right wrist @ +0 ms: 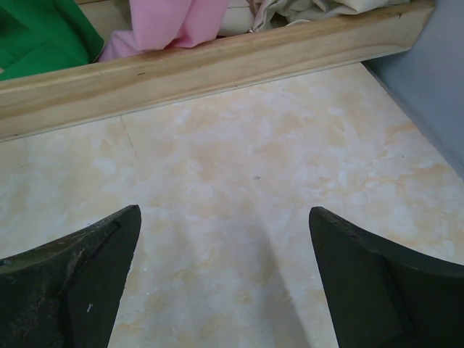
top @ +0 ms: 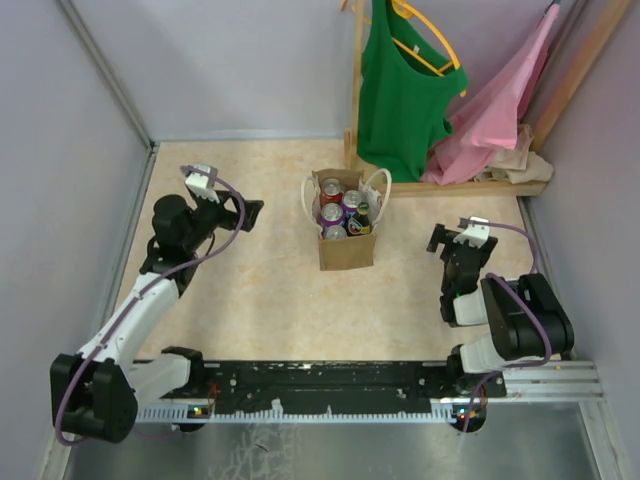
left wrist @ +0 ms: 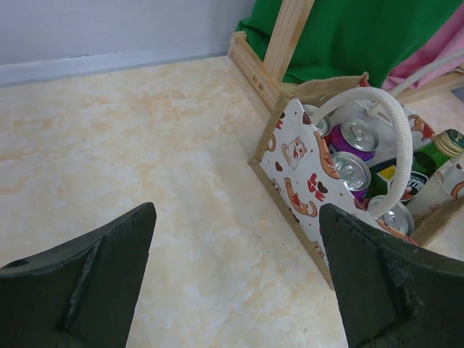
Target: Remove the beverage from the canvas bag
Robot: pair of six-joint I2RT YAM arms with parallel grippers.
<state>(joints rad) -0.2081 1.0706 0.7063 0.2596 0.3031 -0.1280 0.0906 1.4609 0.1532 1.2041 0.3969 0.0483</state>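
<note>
the job is at its opening step: nothing has been lifted yet, and both arms stand off from the canvas bag (top: pixel 345 248). it sits upright on the surface (top: pixel 250 300) between them, in front of the wooden rack base (top: pixel 470 187). packed close inside it are several drink cans (top: pixel 331 213) and a dark green bottle (top: pixel 363 218), all seated in the bag. the left end effector (top: pixel 237 208) is spread wide with nothing between its fingers and points toward the bag's left side from a short way off. its wrist view shows the printed side panel and a white rope handle (left wrist: pixel 401 138) arching over the cans. the right end effector (top: pixel 443 238) is likewise wide open and empty, over bare surface near the rack, well apart from the bag. as i judge it, the next move calls for one arm to rise above the bag's mouth, come down between the handles onto a single can or the bottle's neck, and close there. the other may need to steady the bag, since a light tote could lift or tip with the drink
</note>
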